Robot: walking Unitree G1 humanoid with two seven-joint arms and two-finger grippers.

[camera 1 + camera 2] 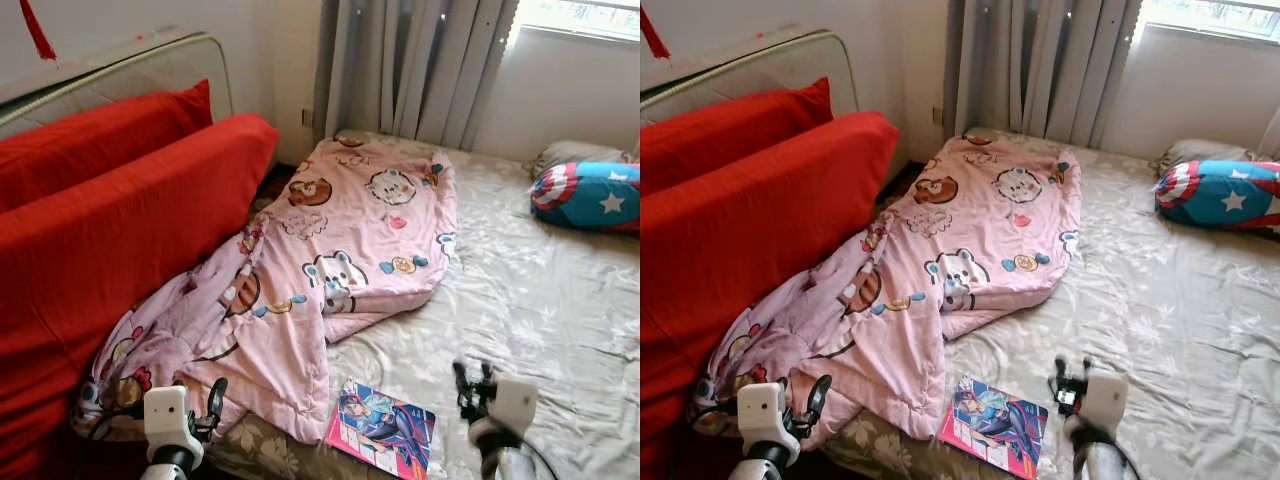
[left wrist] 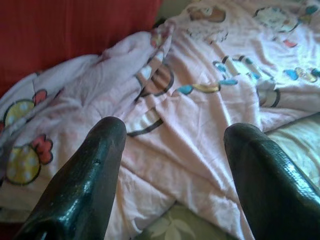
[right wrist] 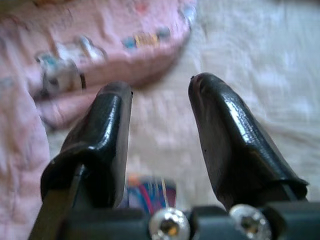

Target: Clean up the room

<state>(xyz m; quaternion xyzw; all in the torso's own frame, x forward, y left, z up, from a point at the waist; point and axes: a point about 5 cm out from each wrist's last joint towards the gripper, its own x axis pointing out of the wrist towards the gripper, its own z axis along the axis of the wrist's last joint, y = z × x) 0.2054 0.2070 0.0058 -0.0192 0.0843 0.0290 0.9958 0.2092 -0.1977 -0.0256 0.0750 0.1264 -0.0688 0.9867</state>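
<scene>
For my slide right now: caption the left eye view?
Both open claws, left and right, hover over crumpled pink blanket and bare bed sheet.

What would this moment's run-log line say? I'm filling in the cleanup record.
left claw: open, over pink blanket | right claw: open, above bed sheet | comic book: flat on bed, untouched

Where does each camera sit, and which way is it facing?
Head eyes: forward and down at the bed; left tool, right tool low in frame.
Left wrist: along its open fingers at the crumpled pink cartoon-print blanket.
Right wrist: along its open fingers toward the pale bedsheet.
Shared: blanket, pale floral bedsheet.
</scene>
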